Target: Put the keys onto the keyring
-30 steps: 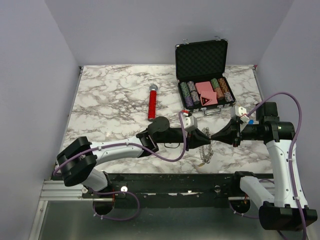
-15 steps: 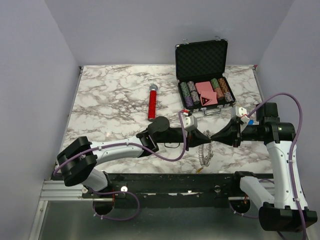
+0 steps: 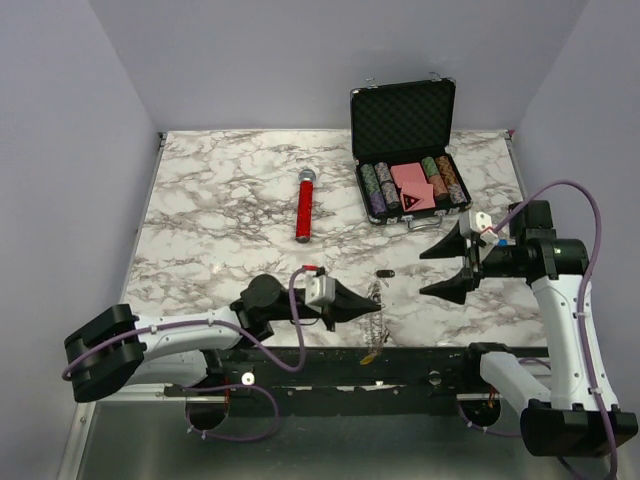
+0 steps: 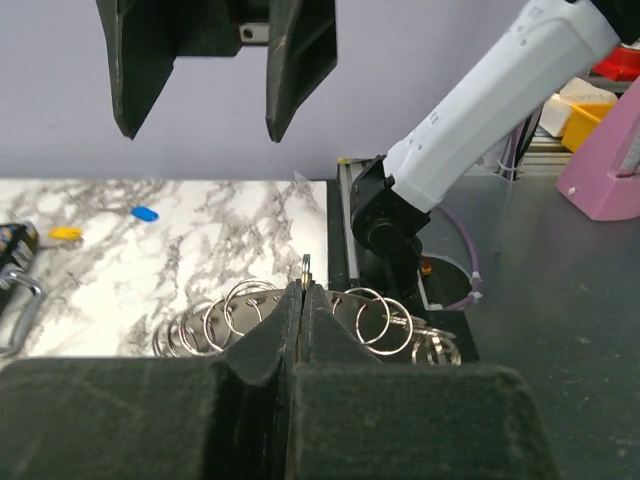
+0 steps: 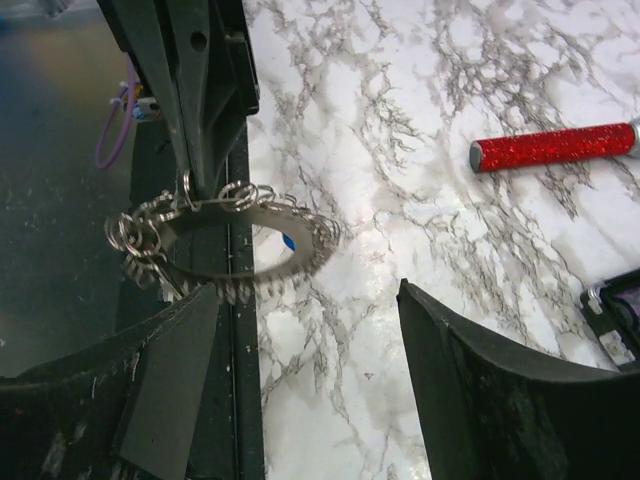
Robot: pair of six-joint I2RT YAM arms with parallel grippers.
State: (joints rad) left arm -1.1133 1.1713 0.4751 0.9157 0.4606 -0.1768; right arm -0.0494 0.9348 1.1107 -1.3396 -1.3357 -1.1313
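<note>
Pulled back from where the two arms met a moment ago, the left pincer (image 3: 378, 308) now hangs well above the near edge of the desk (image 3: 220, 220), a little right of the middle. It has brought the keyring (image 5: 300, 262) along. Its fingers are pressed together on the ring's rim. The ring is a flat band hung with many small wire loops, and it sits over the near edge, partly above the marble and partly above the dark rail.

The right pincer (image 3: 421, 274) has let go and stayed where it was. Its jaws are spread wide with nothing between them, pointing at the ring from well apart.

On the marble beyond the ring, apart from it, lies a small blue-headed key (image 4: 145, 213) with a small yellow piece (image 4: 65, 233) near it. I cannot tell from the frames whether any key hangs on the ring.

Farther back, a red microphone (image 3: 304, 205) lies around the middle of the desk. An open black case (image 3: 403, 122) of poker chips (image 3: 375, 190) stands toward the far right corner.
</note>
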